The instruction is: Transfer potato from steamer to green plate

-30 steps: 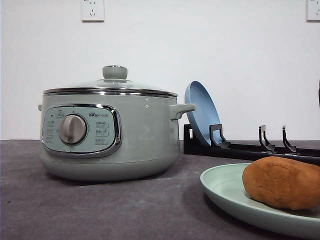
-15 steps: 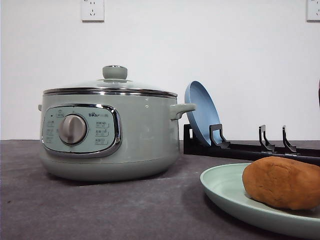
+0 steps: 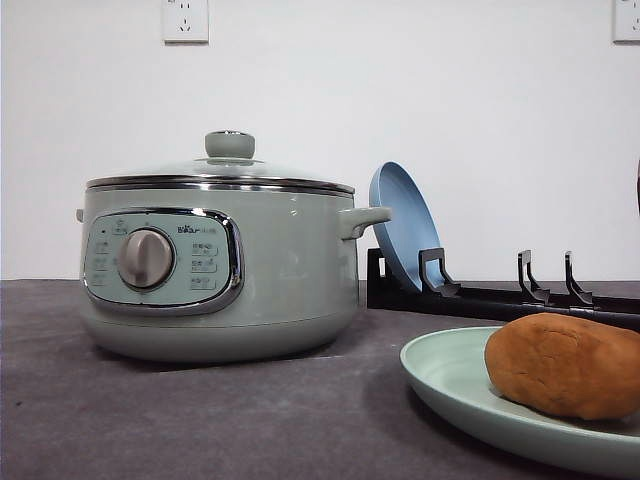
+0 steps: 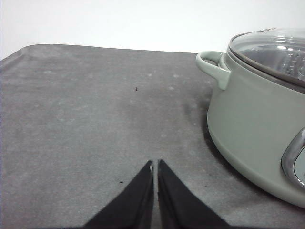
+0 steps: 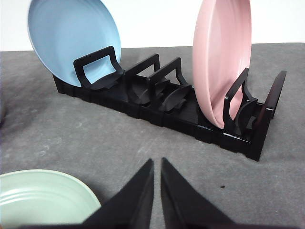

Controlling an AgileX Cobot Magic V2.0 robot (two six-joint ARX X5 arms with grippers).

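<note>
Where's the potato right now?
In the front view the potato lies on the green plate at the lower right, in front of the black rack and right of the lidded steamer.

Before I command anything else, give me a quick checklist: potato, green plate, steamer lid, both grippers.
1. Potato on the green plate: ok, it rests inside the rim in the front view.
2. Steamer lid on: ok, the glass lid sits closed.
3. Left gripper free: ok, shut on nothing, over bare table beside the steamer.
4. Right gripper free: ok, shut on nothing, facing the black plate rack.
5. Potato stable on the plate: cannot tell, its far side is cut off in the front view.
</note>
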